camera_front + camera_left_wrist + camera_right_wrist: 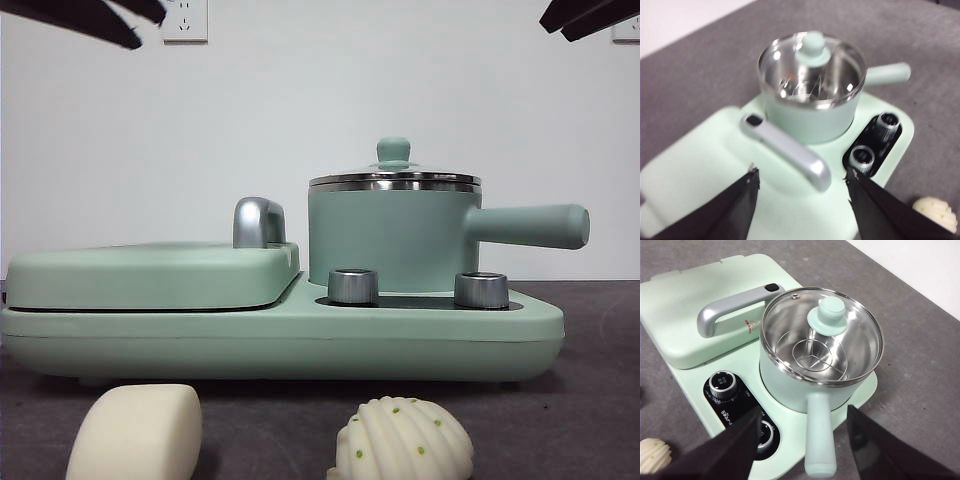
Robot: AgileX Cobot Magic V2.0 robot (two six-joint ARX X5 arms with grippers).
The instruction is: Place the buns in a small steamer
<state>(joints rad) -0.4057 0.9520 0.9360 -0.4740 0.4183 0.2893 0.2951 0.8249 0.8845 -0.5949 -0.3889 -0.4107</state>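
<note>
The smooth bun (135, 432) and ridged bun (402, 442) lie on the table (600, 400), well below both gaping grippers, left gripper (802, 180) and right gripper (804, 417). The steamer (392, 235) beneath them is lidded; the glass lid (826, 335) probably needs lifting first.

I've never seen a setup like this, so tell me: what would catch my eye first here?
Most striking is the mint-green steamer, its glass lid on, standing on a matching cooker base beside a flat lidded griddle. In front of it on the dark table lie two pale buns: a smooth bun and a ridged bun with green dots.
</note>
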